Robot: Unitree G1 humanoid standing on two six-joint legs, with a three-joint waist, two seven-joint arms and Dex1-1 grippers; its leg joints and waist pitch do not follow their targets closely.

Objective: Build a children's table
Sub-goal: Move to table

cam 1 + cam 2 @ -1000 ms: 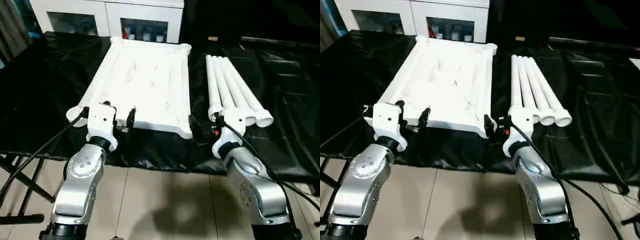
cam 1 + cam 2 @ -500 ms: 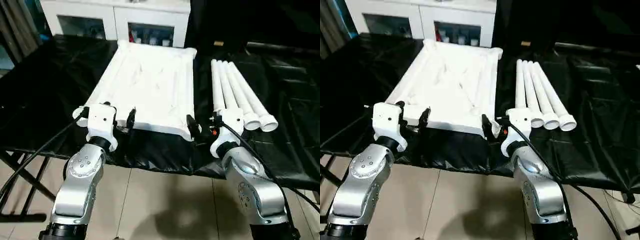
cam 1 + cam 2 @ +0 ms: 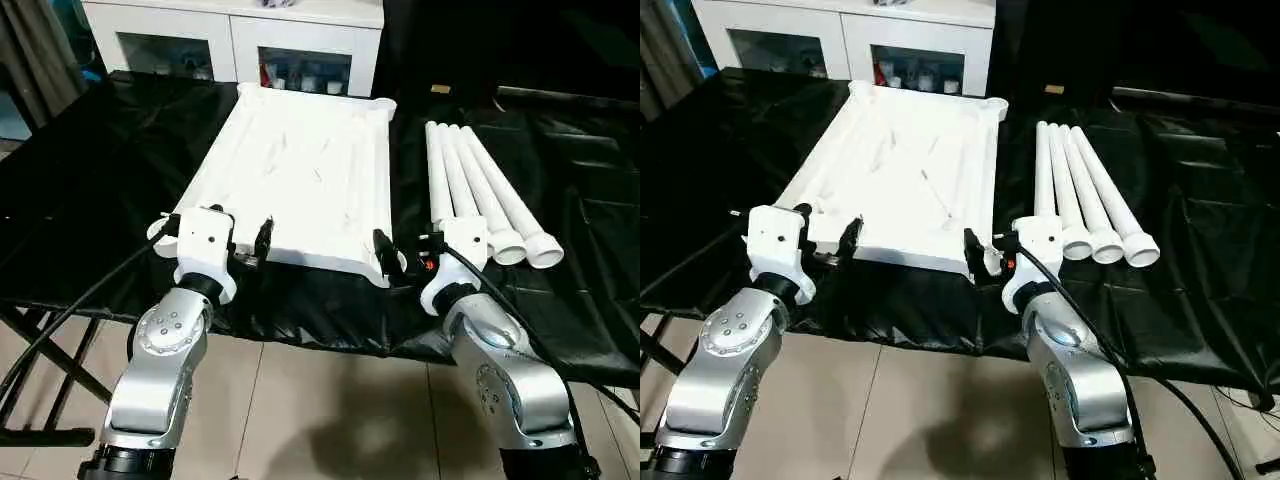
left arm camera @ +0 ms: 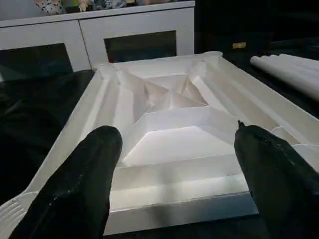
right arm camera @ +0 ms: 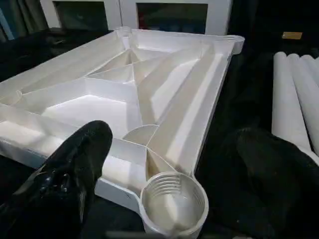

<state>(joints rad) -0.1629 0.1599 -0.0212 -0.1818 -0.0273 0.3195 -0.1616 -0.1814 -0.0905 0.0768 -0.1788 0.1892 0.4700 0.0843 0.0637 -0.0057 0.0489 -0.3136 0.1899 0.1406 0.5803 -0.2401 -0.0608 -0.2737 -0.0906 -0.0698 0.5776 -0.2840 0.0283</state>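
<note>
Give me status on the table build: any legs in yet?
None in yet. Done: the white plastic ribbed tabletop lies underside up on the black-covered bench, its near-right round socket empty. The four white tapered tube legs lie side by side to its right, untouched. In hand: nothing; left gripper and right gripper hang open at the near edge. Left: seat all four legs.
</note>
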